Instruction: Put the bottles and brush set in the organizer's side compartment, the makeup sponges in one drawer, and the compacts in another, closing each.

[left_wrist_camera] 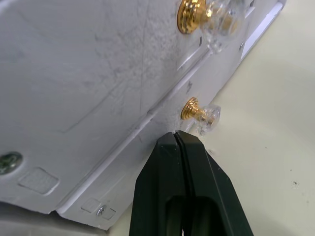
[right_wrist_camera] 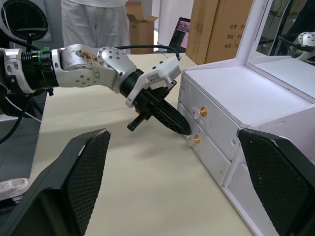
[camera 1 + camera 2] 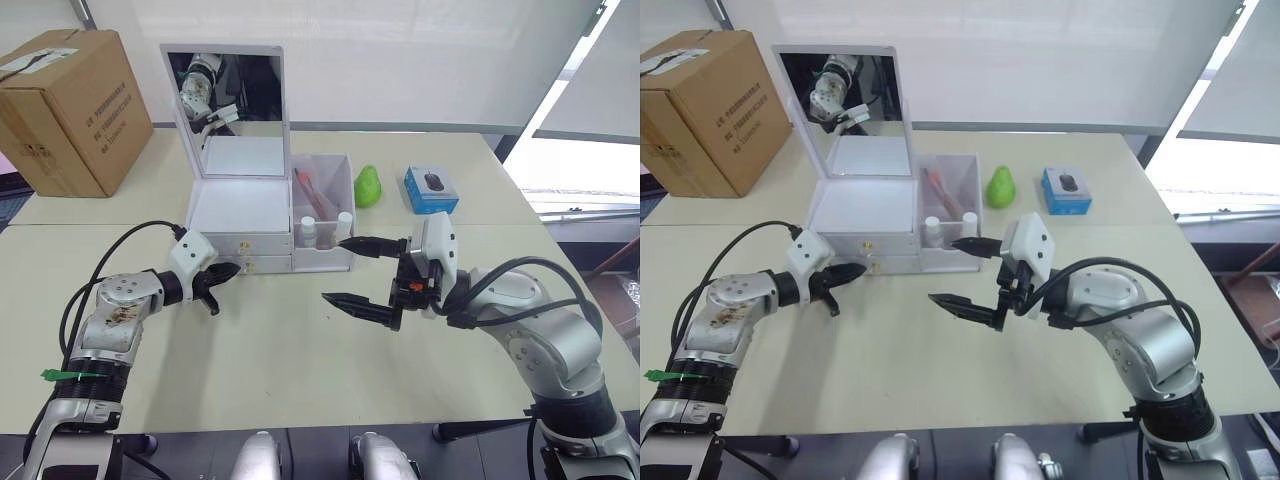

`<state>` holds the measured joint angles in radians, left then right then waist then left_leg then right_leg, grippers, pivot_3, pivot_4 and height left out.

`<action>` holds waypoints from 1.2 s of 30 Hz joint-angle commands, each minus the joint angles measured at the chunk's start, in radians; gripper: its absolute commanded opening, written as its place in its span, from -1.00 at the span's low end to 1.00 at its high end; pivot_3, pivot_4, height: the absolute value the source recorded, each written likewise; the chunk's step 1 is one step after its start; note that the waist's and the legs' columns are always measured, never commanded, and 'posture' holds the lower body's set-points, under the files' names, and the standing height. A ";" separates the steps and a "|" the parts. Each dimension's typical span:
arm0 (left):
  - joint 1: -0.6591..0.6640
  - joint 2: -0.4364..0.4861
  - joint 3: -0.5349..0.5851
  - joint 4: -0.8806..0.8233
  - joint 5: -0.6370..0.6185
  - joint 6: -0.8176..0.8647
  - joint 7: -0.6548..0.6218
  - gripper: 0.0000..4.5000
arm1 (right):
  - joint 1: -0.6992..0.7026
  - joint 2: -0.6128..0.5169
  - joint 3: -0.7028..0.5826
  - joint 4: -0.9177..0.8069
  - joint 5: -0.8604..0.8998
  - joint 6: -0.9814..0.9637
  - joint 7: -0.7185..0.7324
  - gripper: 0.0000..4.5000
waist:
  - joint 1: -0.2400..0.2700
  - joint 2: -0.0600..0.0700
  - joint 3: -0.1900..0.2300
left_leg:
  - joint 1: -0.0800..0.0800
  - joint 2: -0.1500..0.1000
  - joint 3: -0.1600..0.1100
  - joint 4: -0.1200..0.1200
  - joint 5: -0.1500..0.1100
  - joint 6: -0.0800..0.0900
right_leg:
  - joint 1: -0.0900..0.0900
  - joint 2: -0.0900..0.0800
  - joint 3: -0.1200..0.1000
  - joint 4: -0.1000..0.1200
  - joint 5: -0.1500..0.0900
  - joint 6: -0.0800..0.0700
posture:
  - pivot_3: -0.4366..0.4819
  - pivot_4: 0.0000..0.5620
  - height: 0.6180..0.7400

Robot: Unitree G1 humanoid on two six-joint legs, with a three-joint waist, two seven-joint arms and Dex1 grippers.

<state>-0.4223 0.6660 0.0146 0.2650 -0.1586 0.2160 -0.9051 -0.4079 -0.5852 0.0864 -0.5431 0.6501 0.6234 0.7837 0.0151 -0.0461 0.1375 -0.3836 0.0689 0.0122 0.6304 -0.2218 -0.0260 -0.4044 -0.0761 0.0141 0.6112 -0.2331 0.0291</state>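
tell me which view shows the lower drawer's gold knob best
The left wrist view: the lower gold knob sits close up, just beyond the shut left gripper. The right wrist view shows it small beside that gripper's tip. In the eye views it is a tiny speck on the organizer.

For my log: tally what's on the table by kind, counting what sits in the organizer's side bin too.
Organizer: 1
Bottles in the side compartment: 2
Brush set: 1
Cardboard box: 1
Green pear-shaped object: 1
Blue box: 1
Total: 7
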 commanded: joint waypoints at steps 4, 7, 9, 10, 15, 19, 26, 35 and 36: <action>-0.023 0.009 0.014 -0.002 0.008 -0.021 0.015 -0.99 | 0.000 -0.009 -0.020 -0.035 0.013 0.001 0.001 1.00 | 0.000 0.000 0.000 | 0.000 0.000 0.000 0.000 0.000 0.000 | 0.000 0.000 0.000 0.000 0.000 0.000 | -0.05 -0.47 0.70; -0.001 0.027 0.030 -0.029 -0.008 -0.013 -0.002 -0.99 | 0.004 -0.012 -0.023 -0.037 0.015 0.002 0.002 1.00 | -0.001 0.000 0.000 | 0.000 0.000 0.000 0.000 0.000 0.000 | 0.000 0.000 0.000 0.000 0.000 0.000 | -0.05 -0.47 0.70; 0.029 0.048 0.065 -0.072 -0.050 0.013 -0.029 -0.99 | 0.014 -0.023 -0.038 -0.033 0.016 -0.002 0.007 1.00 | -0.003 0.000 0.000 | 0.000 0.000 0.000 0.000 0.000 0.000 | 0.000 0.000 0.000 0.000 0.000 0.000 | -0.05 -0.47 0.70; 0.059 0.066 0.105 -0.115 -0.103 0.041 -0.065 -0.99 | 0.027 -0.037 -0.059 -0.026 0.012 -0.012 0.014 1.00 | -0.004 0.000 0.000 | 0.000 0.000 0.000 0.000 0.000 0.000 | 0.000 0.000 0.000 0.000 0.000 0.000 | -0.05 -0.47 0.70; 0.215 0.210 0.345 -0.229 -0.346 0.203 -0.236 -0.99 | 0.114 -0.118 -0.179 0.064 -0.049 -0.090 0.039 1.00 | -0.008 0.000 0.000 | 0.001 0.000 0.000 0.000 0.000 0.000 | -0.001 0.000 0.000 -0.001 0.000 -0.001 | -0.05 -0.47 0.70; 0.319 0.307 0.514 -0.222 -0.401 0.243 -0.279 -0.82 | 0.190 -0.166 -0.260 0.135 -0.078 -0.151 0.074 1.00 | -0.005 0.003 0.002 | 0.004 0.000 0.001 -0.002 0.000 0.000 | 0.000 -0.001 0.000 -0.001 -0.005 -0.006 | -0.05 -0.47 0.70; 0.483 0.416 0.741 -0.126 -0.384 0.238 -0.339 0.09 | 0.222 -0.213 -0.324 0.239 -0.118 -0.208 0.111 1.00 | -0.003 0.007 0.005 | 0.004 0.001 0.004 -0.003 0.000 -0.001 | -0.005 -0.003 0.000 -0.001 -0.005 -0.005 | -0.05 -0.47 0.70; 0.555 0.441 0.816 -0.018 -0.324 0.168 -0.331 0.97 | 0.241 -0.245 -0.353 0.321 -0.145 -0.238 0.143 1.00 | -0.002 0.007 0.005 | 0.004 0.001 0.009 -0.004 -0.001 -0.001 | -0.007 -0.006 -0.001 -0.001 -0.005 -0.006 | -0.05 -0.47 0.70; 0.554 0.436 0.815 -0.015 -0.323 0.162 -0.324 0.97 | 0.241 -0.245 -0.353 0.323 -0.146 -0.238 0.145 1.00 | -0.002 0.006 0.005 | 0.003 0.001 0.010 -0.004 -0.001 -0.001 | -0.008 -0.007 -0.001 -0.001 -0.005 -0.006 | -0.05 -0.47 0.70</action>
<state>0.1339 1.0883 0.8121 0.2537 -0.4903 0.4034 -1.2343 -0.1639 -0.8144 -0.2283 -0.2132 0.5025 0.4119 0.9223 0.0134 -0.0398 0.1420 -0.3809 0.0702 0.0224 0.6261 -0.2223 -0.0267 -0.4127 -0.0826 0.0135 0.6105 -0.2383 0.0234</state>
